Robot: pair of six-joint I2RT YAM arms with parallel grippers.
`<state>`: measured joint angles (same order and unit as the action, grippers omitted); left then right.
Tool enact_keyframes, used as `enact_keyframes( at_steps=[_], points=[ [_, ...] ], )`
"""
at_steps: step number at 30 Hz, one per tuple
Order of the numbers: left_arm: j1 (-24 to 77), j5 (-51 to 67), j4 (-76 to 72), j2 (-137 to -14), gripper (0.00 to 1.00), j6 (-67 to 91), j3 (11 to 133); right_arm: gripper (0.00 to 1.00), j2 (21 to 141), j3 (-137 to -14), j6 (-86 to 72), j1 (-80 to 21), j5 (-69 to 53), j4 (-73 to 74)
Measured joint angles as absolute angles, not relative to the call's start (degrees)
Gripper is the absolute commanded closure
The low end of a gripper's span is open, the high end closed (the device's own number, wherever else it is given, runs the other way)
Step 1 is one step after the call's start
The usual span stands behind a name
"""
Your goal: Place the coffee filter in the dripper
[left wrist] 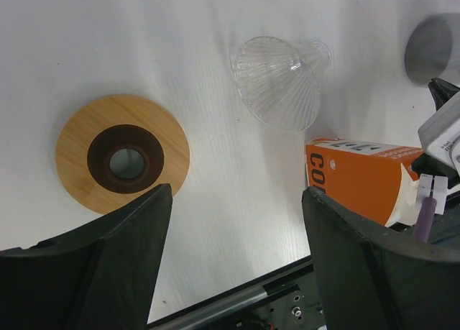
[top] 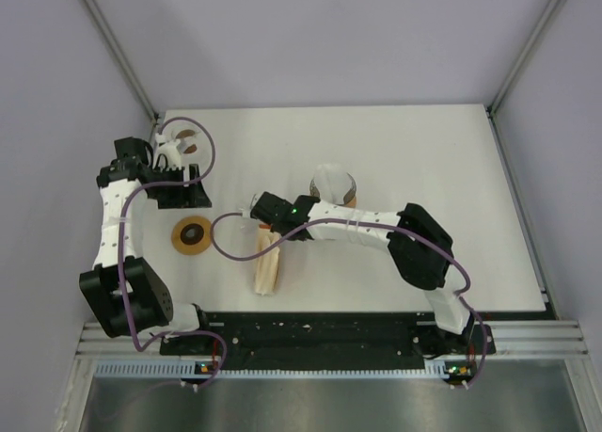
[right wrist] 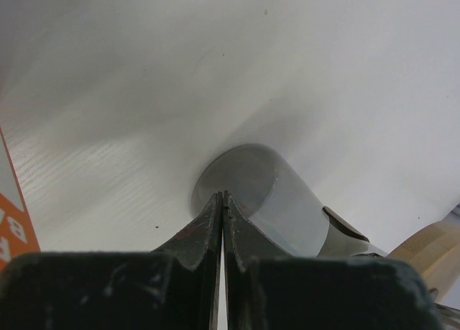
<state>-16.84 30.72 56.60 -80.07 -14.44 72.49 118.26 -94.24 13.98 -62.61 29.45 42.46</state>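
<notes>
The clear ribbed glass dripper (left wrist: 279, 82) lies on its side on the white table, empty; in the top view it is a faint white shape (top: 246, 213). The orange filter box (left wrist: 359, 179) lies to its right, also in the top view (top: 268, 263). No loose filter shows. My left gripper (left wrist: 237, 222) is open and empty, hovering near the table's left side (top: 181, 189), with the dripper ahead of it. My right gripper (right wrist: 222, 197) is shut with nothing seen between its fingers; it hovers over the box's far end (top: 259, 211).
A wooden disc with a dark brown ring (left wrist: 122, 154) lies left of the dripper, also in the top view (top: 191, 235). A grey translucent glass cup (right wrist: 259, 193) stands past my right fingertips (top: 334, 185). The black rail (left wrist: 215, 308) marks the table's near edge.
</notes>
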Motion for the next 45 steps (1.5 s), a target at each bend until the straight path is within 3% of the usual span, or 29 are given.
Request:
enact_keyframes(
  at_steps=[26, 39, 45],
  points=[
    [-17.5, 33.3, 56.7, -80.5, 0.22, -14.5, 72.5, 1.0, 118.4, -97.9, 14.7, -63.3, 25.8, 43.0],
    [-17.5, 35.0, 57.1, -81.1, 0.23, -14.5, 72.5, 1.0, 116.9, -95.2, 12.4, -63.9, 27.6, 44.8],
    [-17.5, 35.2, 57.1, -81.1, 0.23, -14.7, 72.5, 1.0, 110.9, -90.0, 12.5, -65.2, 29.7, 44.4]
  ],
)
